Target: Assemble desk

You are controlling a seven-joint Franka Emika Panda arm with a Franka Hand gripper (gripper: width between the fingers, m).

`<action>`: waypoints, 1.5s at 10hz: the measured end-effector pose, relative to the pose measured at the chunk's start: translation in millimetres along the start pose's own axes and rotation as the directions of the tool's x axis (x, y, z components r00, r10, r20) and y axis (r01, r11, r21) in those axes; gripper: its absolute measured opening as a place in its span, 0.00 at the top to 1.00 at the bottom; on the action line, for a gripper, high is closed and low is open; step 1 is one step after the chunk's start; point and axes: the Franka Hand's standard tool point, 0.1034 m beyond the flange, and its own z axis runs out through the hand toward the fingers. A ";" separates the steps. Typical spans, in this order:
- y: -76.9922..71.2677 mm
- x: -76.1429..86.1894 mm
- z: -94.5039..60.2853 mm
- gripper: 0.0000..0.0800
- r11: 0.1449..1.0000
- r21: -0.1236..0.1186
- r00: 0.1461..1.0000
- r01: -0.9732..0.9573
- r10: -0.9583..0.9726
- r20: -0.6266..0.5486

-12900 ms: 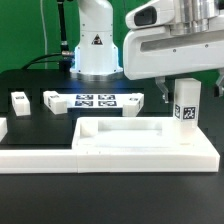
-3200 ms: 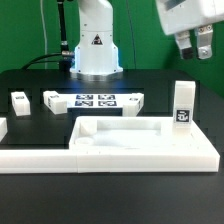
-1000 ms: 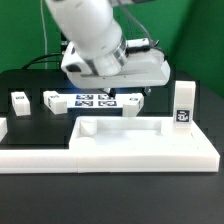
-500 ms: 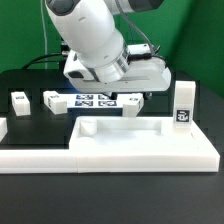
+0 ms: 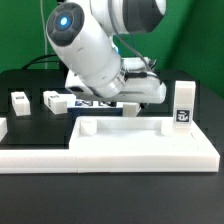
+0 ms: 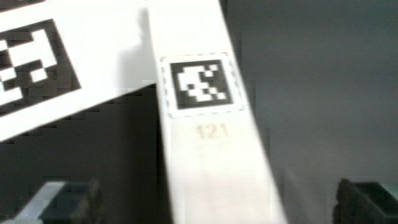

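Exterior view: camera low, near table (image 5: 35,122) height, close in front. Faces across tabletop slab (image 5: 140,150) toward arm (image 5: 100,55), green backdrop (image 5: 20,30) behind.
Wrist view: faces down past gripper (image 6: 208,200), very near leg (image 6: 210,120) and marker board (image 6: 36,60) corner.
Shared part: small area under arm, where this leg lies on table.

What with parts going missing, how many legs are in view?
4. Upright leg at the exterior view's right; a short leg and another leg at its left; fourth leg beneath the open gripper. The arm may hide others.
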 end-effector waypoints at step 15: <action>-5.1 -8.0 -71.8 0.64 0.994 -0.066 0.990 0.085 -0.092 -0.109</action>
